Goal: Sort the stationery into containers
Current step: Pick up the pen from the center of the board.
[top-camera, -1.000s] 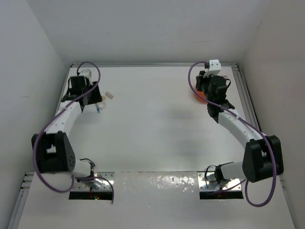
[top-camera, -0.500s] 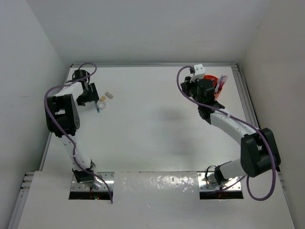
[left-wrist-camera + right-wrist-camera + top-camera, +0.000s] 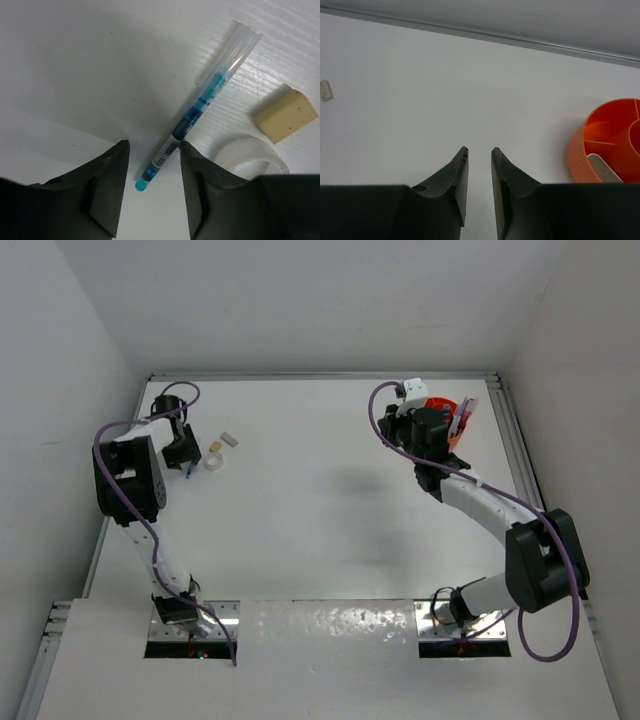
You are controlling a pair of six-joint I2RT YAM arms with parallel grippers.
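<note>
Sat with left jaws part open on both sides of the blue pen (image 3: 192, 114) and right jaws almost closed, empty.

Right gripper (image 3: 479, 150), jaws narrowly parted, held nothing, above white table (image 3: 445, 90). Orange tub (image 3: 577, 150), divided, sat at right edge; white oblong piece (image 3: 602, 167) lay in one compartment. Beige block (image 3: 325, 91) lay far left.

orange tub (image 3: 582, 145): cut off at the right edge | white ring (image 3: 240, 152): partly behind my left tool (image 3: 152, 150) | tub contents from above: too small to tell
</note>
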